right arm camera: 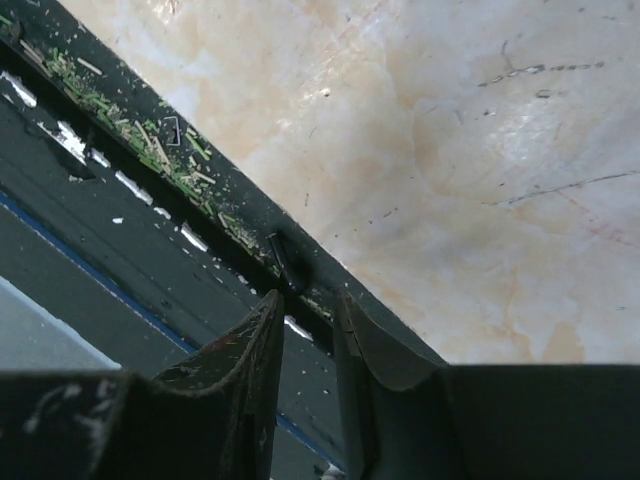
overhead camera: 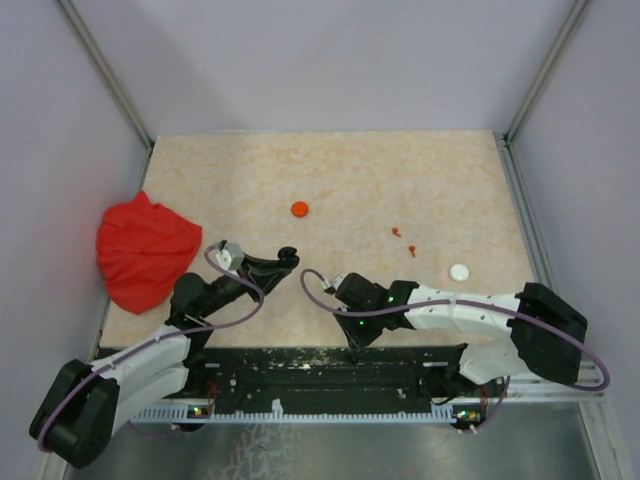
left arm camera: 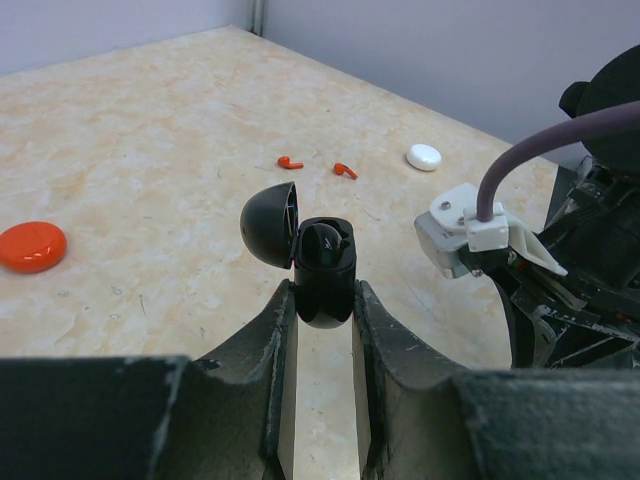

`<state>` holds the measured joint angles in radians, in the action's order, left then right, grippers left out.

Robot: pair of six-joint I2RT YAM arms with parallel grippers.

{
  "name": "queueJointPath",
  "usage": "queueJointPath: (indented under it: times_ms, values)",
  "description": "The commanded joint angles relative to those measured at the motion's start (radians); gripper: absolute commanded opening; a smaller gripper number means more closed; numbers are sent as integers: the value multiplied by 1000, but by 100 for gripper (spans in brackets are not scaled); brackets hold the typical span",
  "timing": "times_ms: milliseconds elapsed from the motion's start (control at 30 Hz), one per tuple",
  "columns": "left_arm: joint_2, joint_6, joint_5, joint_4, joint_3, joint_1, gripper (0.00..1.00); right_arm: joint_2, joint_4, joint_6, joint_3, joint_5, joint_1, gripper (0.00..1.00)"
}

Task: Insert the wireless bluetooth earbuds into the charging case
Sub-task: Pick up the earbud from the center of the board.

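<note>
Black, lid hinged open, the charging case is clamped upright by the left gripper, presumably so its wells are presented upward. A black earbud is lodged in the rail, just ahead of the right gripper, whose fingers are narrowly parted and empty. The groove is judged the obstacle, while orange-red earbuds are seen close together on the table.
</note>
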<state>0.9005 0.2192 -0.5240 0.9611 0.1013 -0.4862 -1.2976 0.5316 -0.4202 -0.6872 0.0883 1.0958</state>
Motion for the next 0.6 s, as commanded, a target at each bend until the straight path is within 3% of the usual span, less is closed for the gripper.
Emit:
queueJointPath:
  times_ms: [0, 567]
  values:
    - [-10, -11, 18, -17, -14, 5, 1, -18, -54, 2, -3, 47, 28, 27]
    - [6, -12, 13, -5, -14, 4, 1, -127, -87, 4, 0, 104, 38, 27]
